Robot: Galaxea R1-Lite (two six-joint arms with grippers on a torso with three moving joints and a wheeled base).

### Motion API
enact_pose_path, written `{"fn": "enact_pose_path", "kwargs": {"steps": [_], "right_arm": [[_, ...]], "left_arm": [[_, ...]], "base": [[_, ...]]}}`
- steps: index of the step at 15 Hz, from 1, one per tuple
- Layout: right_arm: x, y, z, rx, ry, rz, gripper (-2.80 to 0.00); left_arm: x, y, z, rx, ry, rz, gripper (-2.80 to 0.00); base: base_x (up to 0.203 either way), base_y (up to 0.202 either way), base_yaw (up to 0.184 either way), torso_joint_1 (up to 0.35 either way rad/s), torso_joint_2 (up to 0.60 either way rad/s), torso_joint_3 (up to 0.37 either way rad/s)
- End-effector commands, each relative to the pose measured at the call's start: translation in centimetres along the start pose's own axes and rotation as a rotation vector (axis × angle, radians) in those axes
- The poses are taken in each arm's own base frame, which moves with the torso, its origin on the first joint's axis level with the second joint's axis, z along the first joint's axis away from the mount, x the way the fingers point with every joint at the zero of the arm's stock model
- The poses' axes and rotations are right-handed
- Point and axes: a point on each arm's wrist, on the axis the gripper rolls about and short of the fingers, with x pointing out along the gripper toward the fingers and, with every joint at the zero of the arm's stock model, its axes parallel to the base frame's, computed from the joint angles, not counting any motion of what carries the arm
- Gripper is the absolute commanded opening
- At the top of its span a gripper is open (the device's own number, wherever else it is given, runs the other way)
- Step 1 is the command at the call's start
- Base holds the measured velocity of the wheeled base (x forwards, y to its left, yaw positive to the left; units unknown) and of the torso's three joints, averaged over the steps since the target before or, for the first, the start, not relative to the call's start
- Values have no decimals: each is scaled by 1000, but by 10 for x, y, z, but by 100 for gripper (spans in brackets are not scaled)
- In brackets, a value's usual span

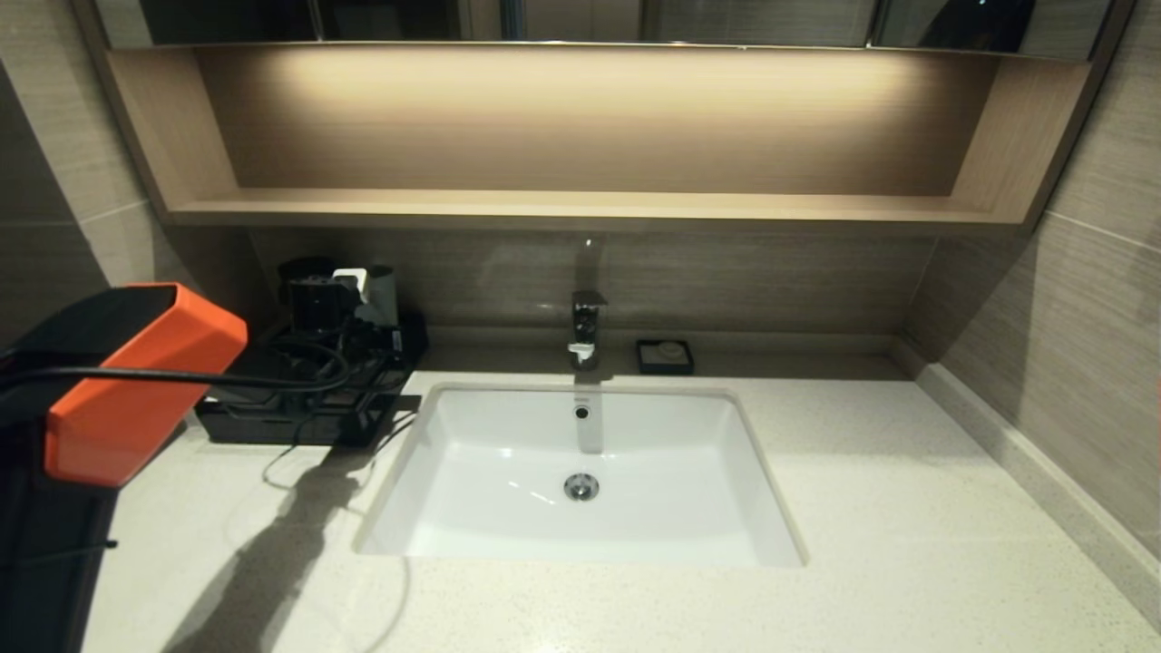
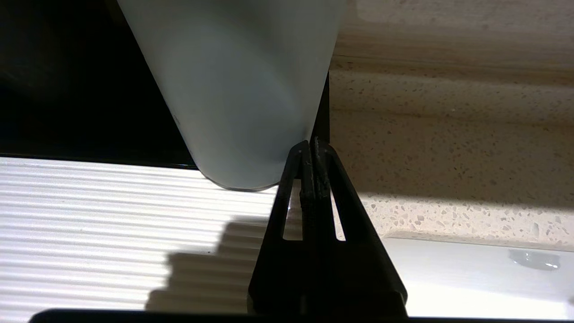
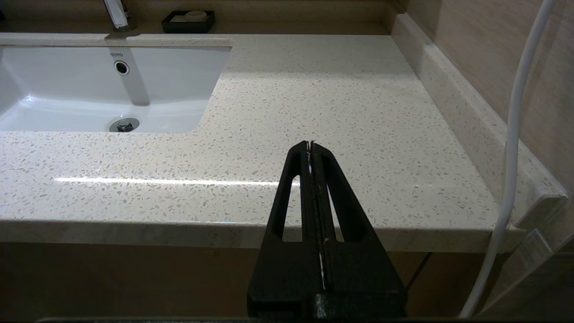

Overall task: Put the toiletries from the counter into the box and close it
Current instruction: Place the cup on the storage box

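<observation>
With fingers pressed together and nothing between them, left gripper (image 2: pixel 312 148) sits over the box's (image 1: pixel 272 426) ribbed white top panel, just beside the grey cup (image 2: pixel 233 89). Box is back-left on the counter (image 1: pixel 907 508), left of the basin (image 1: pixel 580 472). Right gripper (image 3: pixel 310 146) parked off the counter's front edge, also pressed together. Bar of soap visible in a black dish right of the faucet.

The only readable text is the brand "TOTO", printed in small dark letters on the inner back wall of the white basin (image 3: pixel 89 89), just at 11 o'clock from the round overflow hole (image 3: pixel 121 67). Nothing else in any view carries legible lettering or numbers.
</observation>
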Motion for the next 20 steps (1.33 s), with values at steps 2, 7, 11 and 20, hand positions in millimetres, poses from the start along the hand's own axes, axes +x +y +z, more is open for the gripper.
{"fn": "enact_pose_path", "kwargs": {"steps": [2,7,11,20], "right_arm": [[0,0,0,0,-2,0,-280],[0,0,0,0,-1,0,-280],[0,0,0,0,-2,0,-280],[0,0,0,0,-1,0,-280]], "left_arm": [[2,1,2,-1,-11,2,-280],[-10,0,8,-3,-10,2,-280],[-21,1,3,0,24,4,-280],[-13,17,-6,-8,53,38,-280]], "base": [[0,0,0,0,0,0],[0,0,0,0,0,0],[0,0,0,0,0,0],[0,0,0,0,0,0]]}}
